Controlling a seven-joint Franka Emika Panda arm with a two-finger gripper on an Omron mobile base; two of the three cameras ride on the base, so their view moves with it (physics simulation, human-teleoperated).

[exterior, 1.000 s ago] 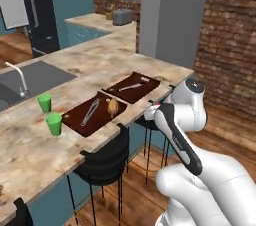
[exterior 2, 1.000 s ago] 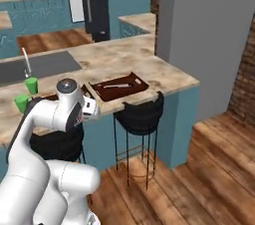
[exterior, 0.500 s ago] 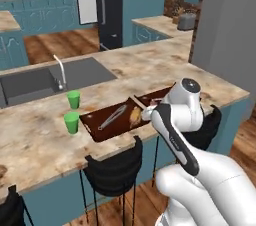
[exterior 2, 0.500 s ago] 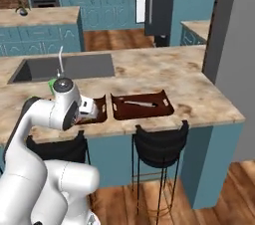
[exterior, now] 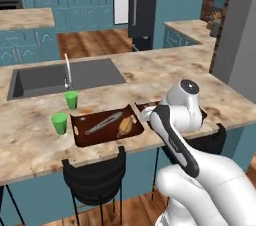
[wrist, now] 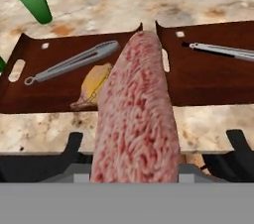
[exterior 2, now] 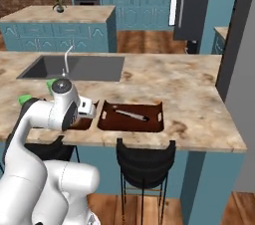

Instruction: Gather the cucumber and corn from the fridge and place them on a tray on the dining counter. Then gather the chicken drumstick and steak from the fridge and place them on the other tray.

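My gripper (exterior 2: 89, 110) is shut on the steak (wrist: 136, 114), a pinkish-red slab that reaches forward over the counter's near edge, above the gap between two brown trays. The left tray (wrist: 54, 94) holds the golden chicken drumstick (wrist: 94, 86) and silver tongs (wrist: 74, 62). Only a second pair of tongs (wrist: 223, 50) lies on the right tray (wrist: 213, 79). Both trays sit on the dining counter (exterior: 30, 145). The dark fridge (exterior: 145, 5) stands far behind. The cucumber and corn are out of view.
Two green cups (exterior: 71, 100) (exterior: 59, 123) stand left of the trays, near the sink (exterior: 60, 77) and its tap. Black stools (exterior: 95, 180) (exterior 2: 144, 162) are tucked under the counter's front edge. A grey pillar (exterior: 240, 55) rises at the counter's right end.
The base has swung round, so the whole scene has shifted and the counter now lies square in front. The steak stays in the gripper throughout.
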